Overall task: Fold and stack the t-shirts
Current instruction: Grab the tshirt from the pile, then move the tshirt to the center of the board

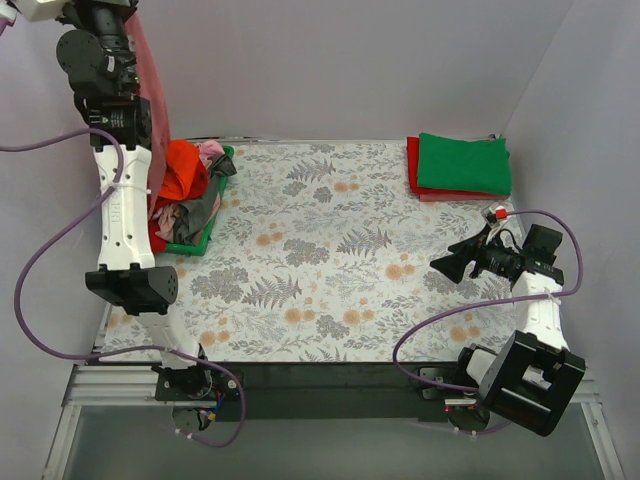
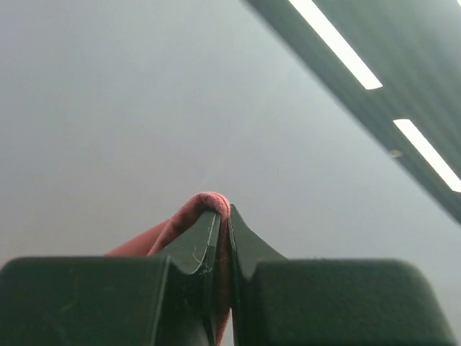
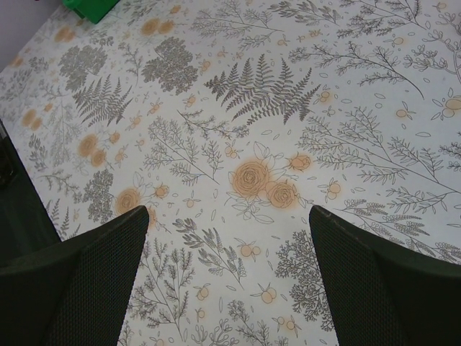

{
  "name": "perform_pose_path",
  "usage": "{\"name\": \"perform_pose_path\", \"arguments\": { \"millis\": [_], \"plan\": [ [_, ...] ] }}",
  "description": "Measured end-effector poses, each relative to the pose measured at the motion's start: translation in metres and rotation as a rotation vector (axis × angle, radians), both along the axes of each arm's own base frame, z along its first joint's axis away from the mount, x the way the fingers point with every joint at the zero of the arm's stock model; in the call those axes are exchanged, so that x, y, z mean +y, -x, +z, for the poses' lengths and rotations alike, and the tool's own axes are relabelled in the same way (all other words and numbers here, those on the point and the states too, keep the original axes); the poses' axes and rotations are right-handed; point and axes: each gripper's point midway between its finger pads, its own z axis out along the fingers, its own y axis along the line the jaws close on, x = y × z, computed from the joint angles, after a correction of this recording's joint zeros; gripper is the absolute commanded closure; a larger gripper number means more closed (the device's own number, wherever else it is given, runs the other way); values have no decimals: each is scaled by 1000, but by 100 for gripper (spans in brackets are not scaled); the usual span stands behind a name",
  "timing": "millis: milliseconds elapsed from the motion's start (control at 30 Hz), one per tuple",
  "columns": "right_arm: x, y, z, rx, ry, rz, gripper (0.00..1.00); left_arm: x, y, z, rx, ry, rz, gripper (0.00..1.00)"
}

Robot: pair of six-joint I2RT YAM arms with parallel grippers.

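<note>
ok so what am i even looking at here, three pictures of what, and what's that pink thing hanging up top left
These show two robot arms bolted to a table's near edge. The wide picture is from a fixed camera above and behind them; the other two come from a camera on each wrist.

The left gripper, raised high, is pinched shut on a dusty-rose t-shirt, which hangs down over a green basket of unfolded shirts.

The right gripper is open and empty, above the floral table covering.

At the far right corner lies a folded green t-shirt stacked on a folded red t-shirt.
</note>
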Motion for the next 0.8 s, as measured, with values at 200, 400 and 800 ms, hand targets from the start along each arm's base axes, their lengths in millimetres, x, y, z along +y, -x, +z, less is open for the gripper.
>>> {"name": "perform_pose_path", "arguments": {
  "millis": [200,400,800],
  "plan": [
    [1,2,0,6,-9,2,2,-51,66,72,-286,-37,-85,100],
    [0,2,0,5,-10,0,2,-66,91,89,-382,-22,-158,100],
    [-2,1,0,-4,-2,-4,2,-194,128,89,-401,-29,-537,100]
  ]
}}
